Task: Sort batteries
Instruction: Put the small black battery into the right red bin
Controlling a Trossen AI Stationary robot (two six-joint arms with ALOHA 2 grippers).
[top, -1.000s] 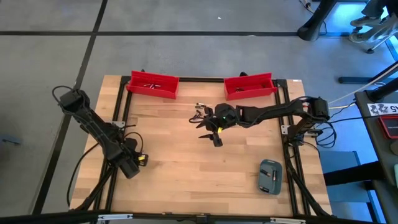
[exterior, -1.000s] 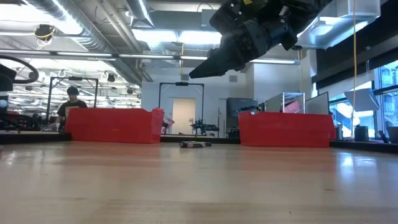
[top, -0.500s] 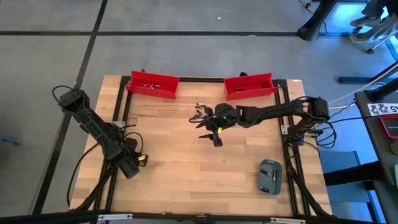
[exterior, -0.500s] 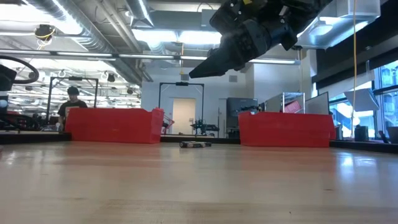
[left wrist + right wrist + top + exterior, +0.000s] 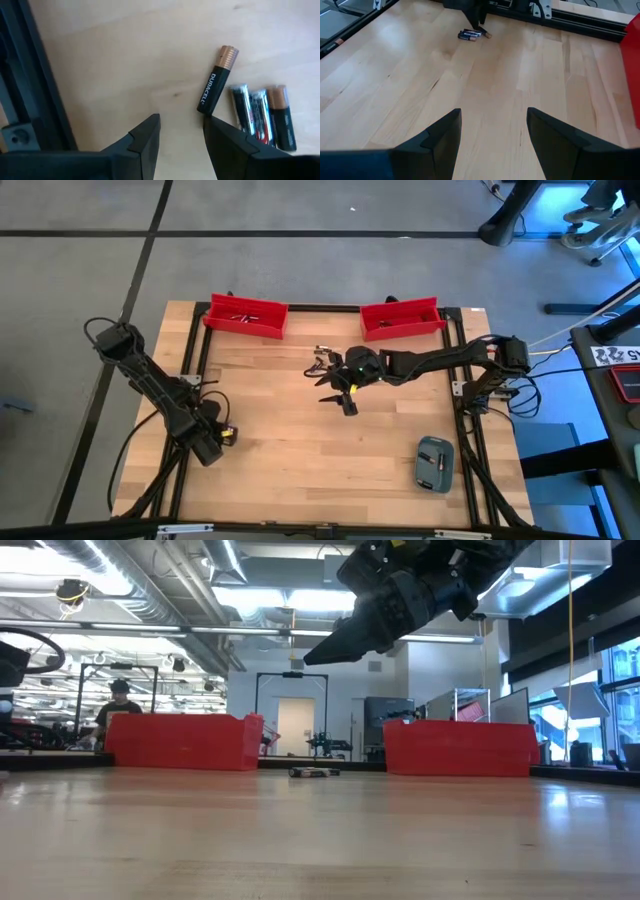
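the batteries [image 5: 250, 112] lie in a small cluster on the bare wood near the table's left edge, just in front of the left gripper [image 5: 181, 135]: one copper-topped cell [image 5: 217, 80] lies a little apart from three others that lie side by side, touching. the left gripper hangs low over them with its fingers parted and nothing between them, the loose cell's lower end just beyond its fingertips. the step in hand looks like picking that single cell first, and doing it well means lining the fingers across its width, not its length, and coming down so that neither fingertip nudges the three neighbours. a few more cells [image 5: 322, 357] lie near the table's middle, close to the right gripper [image 5: 492, 131], which hovers well above the wood, open and empty. two red bins [image 5: 246, 316] wait along the far edge, and a grey-blue case [image 5: 435, 464] lies near the right front corner.
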